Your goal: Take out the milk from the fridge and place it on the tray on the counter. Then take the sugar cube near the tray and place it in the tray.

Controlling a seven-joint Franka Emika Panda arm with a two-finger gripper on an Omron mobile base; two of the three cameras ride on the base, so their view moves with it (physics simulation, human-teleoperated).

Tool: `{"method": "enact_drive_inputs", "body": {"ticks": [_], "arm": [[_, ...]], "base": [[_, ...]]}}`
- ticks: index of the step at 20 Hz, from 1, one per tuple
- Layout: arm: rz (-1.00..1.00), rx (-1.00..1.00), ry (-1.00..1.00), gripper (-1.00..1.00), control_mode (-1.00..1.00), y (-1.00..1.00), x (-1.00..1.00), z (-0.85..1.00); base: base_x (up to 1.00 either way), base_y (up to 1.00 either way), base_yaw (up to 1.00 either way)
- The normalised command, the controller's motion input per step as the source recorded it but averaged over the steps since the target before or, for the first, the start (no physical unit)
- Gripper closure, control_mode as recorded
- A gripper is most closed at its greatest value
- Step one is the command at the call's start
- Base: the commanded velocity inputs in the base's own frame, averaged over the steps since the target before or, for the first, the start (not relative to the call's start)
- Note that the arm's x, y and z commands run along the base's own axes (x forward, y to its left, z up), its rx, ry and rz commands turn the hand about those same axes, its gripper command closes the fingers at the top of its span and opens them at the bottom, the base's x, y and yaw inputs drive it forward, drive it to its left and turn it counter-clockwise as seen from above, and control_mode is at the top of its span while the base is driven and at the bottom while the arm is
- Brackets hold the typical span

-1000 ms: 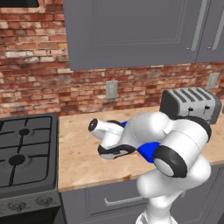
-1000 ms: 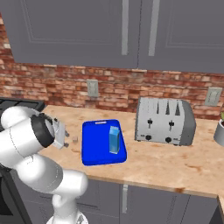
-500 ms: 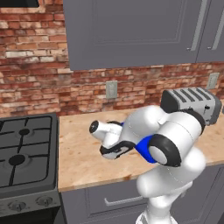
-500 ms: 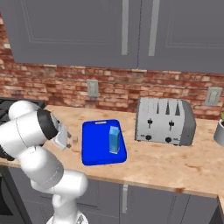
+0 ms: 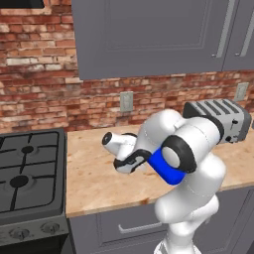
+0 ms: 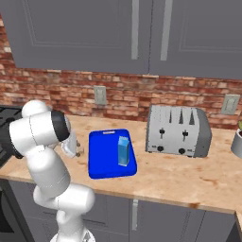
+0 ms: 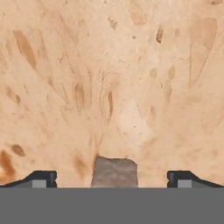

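Note:
Pointing down at the wooden counter [image 7: 131, 65], my gripper [image 7: 110, 177] is open, its fingertips [image 7: 41, 178] set wide apart. The sugar cube [image 7: 114, 172], a tiny pale grey block, lies on the wood between them, touching neither. From the right base view the gripper [image 6: 77, 150] hangs low just left of the bright blue tray [image 6: 104, 158]. The light-blue milk carton [image 6: 124, 151] stands upright on the tray's right half. The fridge is out of view.
A silver toaster [image 6: 177, 130] stands right of the tray against the brick wall, and a pot [image 6: 236, 142] sits at the far right edge. A black gas stove [image 5: 27, 178] borders the counter on the left. Grey wall cabinets hang overhead.
The arm's elbow and shoulder have swung up and toward the tray while the hand stays low over the counter left of it. The milk and tray have not moved.

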Motion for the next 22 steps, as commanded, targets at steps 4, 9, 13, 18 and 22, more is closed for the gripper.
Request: {"method": "enact_drive_inputs", "body": {"ticks": [4, 9, 13, 18, 22], "arm": [[0.0, 0.02, 0.05, -1.0, -1.0, 0.0, 0.09, -0.29], [0.0, 0.0, 0.03, -1.0, -1.0, 0.0, 0.2, -0.33], [0.0, 0.0, 0.01, -1.0, -1.0, 0.0, 0.11, -0.25], [0.0, 0.0, -0.01, -1.0, -1.0, 0.0, -0.2, -0.27], [0.0, 0.0, -0.05, -1.0, -1.0, -0.01, -0.33, -0.18]], "base": [[0.0, 0.0, 0.0], [0.0, 0.0, 0.0], [0.0, 0.0, 0.0], [0.0, 0.0, 0.0], [0.0, 0.0, 0.0]]}}
